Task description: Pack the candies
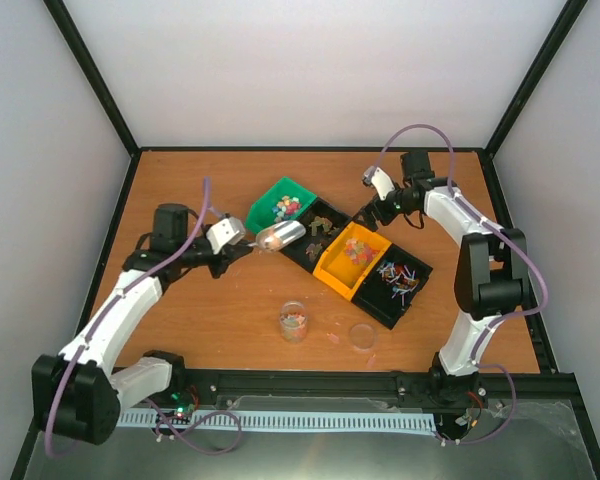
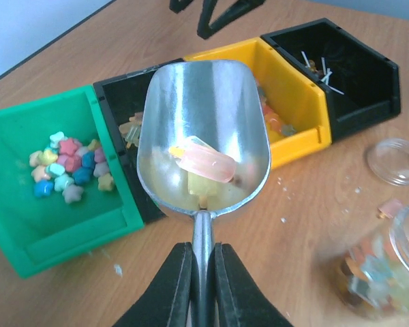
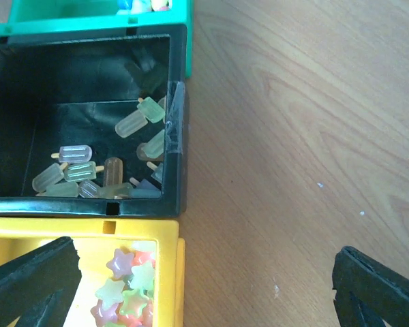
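Observation:
My left gripper [image 2: 203,272] is shut on the handle of a silver metal scoop [image 2: 204,136], which holds a few popsicle-shaped candies [image 2: 208,160], orange-pink and yellow. In the top view the scoop [image 1: 280,235] hangs near the green bin [image 1: 280,203], left of the row of bins. The clear jar [image 1: 293,321] with mixed candies stands on the table in front; it shows blurred at the lower right of the left wrist view [image 2: 388,272]. My right gripper [image 3: 204,286] is open and empty above the bins' far side, over the black bin of popsicle candies [image 3: 88,174] and the yellow bin of star candies [image 3: 126,289].
Four bins stand in a diagonal row: green [image 2: 54,197], black [image 1: 318,238], yellow [image 1: 352,258], black with thin wrapped sticks [image 1: 398,283]. The jar's clear lid [image 1: 362,335] lies right of the jar. Crumbs dot the wood table.

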{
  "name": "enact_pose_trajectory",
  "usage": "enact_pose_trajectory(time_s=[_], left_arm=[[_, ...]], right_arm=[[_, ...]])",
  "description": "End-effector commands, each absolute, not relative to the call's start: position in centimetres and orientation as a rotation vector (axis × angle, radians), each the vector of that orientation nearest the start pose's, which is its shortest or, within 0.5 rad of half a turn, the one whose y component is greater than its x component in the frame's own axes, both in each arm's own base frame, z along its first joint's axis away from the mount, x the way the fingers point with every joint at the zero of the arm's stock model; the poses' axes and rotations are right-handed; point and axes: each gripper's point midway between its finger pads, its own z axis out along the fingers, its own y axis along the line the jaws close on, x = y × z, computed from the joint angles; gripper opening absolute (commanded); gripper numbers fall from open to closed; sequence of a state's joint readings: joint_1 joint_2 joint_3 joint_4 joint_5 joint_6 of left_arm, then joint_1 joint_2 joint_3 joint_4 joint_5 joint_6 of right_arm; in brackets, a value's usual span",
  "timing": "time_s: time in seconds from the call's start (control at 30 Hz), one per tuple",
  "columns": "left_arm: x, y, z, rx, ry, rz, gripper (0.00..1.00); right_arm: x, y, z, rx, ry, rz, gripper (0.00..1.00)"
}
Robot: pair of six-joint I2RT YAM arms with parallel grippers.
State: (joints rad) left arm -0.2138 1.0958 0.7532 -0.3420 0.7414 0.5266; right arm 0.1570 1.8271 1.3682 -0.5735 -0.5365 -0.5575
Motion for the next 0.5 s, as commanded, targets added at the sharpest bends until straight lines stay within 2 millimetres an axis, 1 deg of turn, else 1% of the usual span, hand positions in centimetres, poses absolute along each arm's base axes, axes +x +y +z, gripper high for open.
enact_pose_trajectory(time_s=[0.0,0.2,0.33,0.47], left_arm=[[22.4,-16.3,21.3,1.249,1.793,-0.746,0.01],[18.6,-14.2,22.2,1.346,1.799,-0.652,0.01],[16.1,-13.8,22.7,1.418,1.781,-0.626,0.03],[13.6,-13.4,22.5,1.527,1.760,-0.609,0.04]], right_arm=[[43.0,15.7,15.8,-1.028,2.175,0.525,1.00],[42.6,16.2,16.7,-1.021,2.157,0.568,1.00],[42.2,16.7,16.8,-1.040,2.172,0.635,1.00],[41.8,17.0,17.0,-1.041,2.166,0.670,1.00]])
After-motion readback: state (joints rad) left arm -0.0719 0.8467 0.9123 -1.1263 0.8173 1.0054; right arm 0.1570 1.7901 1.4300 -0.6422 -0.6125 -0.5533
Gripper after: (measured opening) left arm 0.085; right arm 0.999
